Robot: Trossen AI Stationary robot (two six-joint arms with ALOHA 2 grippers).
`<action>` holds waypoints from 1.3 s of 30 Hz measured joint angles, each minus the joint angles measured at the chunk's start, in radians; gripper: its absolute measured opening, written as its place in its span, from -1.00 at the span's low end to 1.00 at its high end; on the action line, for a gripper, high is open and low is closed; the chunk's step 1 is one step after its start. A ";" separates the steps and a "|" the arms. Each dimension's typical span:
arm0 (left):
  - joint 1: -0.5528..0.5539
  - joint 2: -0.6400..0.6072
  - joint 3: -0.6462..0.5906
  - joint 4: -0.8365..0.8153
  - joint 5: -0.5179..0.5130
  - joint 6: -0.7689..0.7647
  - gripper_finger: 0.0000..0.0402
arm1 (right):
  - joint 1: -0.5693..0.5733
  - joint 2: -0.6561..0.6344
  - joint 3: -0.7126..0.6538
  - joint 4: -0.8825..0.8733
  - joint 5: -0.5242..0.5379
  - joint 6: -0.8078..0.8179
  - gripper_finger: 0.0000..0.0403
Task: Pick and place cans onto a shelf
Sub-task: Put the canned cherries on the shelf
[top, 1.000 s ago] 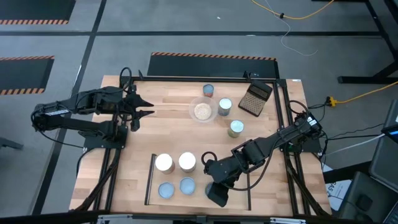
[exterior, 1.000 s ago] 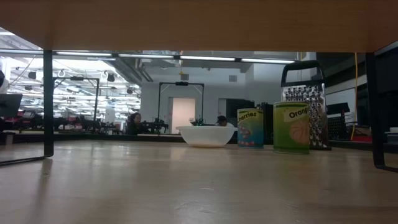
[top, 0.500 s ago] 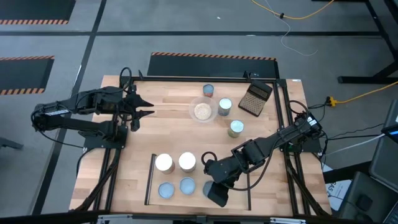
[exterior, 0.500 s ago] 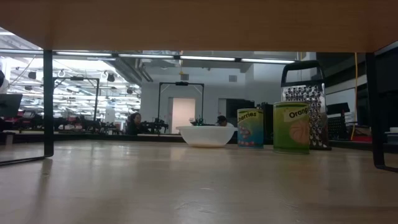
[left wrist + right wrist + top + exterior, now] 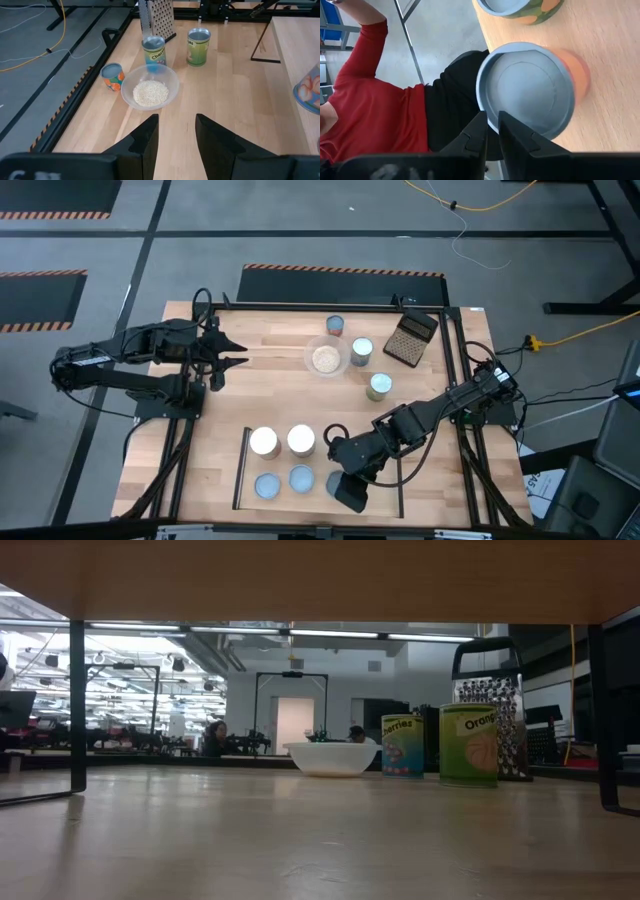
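Cans (image 5: 300, 440) number eight; five stand on the shelf (image 5: 281, 464) at 6 o'clock on the table (image 5: 270, 395), three on the bare table toward 12 and 1 o'clock; on the shelf two white-topped ones sit side by side in the far row, two blue-topped ones in the near row at 7 o'clock, and a fifth can (image 5: 530, 90), blue-topped with an orange label, at the near edge just right of those; the right claw (image 5: 492, 127) is over this fifth can, its fingers drawn narrow with only a slit between them, held above the can's rim and holding nothing; the right arm (image 5: 440, 408) reaches in from 4 o'clock; beyond the shelf edge the right wrist view shows a person in a red top (image 5: 370, 120); a bowl (image 5: 326, 358) of pale grains stands at 12 o'clock, with an orange-labelled can (image 5: 335, 326) just behind it, a cherries can (image 5: 361, 352) just beside it at its 3 o'clock, and a green can (image 5: 380, 386) near, toward the table's middle; a grater (image 5: 411, 338) lies at 1 o'clock; the left claw (image 5: 236, 352) hangs above the table at 10 o'clock, fingers wide apart and holding nothing, pointed toward the bowl.
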 joint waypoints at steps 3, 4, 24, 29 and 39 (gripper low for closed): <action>0.000 0.000 0.000 0.000 0.000 0.000 -0.40 | -0.011 -0.004 0.000 0.001 -0.074 -0.092 -0.74; 0.000 0.002 0.000 0.000 0.000 0.000 -0.40 | -0.011 -0.009 0.000 0.001 -0.087 -0.148 -0.74; 0.000 0.189 0.000 0.311 0.026 0.076 -0.40 | -0.243 -0.322 0.000 -0.396 0.290 -0.922 -0.74; 0.009 0.311 0.000 0.433 0.026 0.108 -0.40 | -0.369 -0.332 0.000 -0.426 0.284 -1.052 -0.74; 0.033 0.540 0.000 0.585 0.026 0.140 -0.40 | -0.582 -0.355 -0.105 -0.368 0.166 -1.247 -0.74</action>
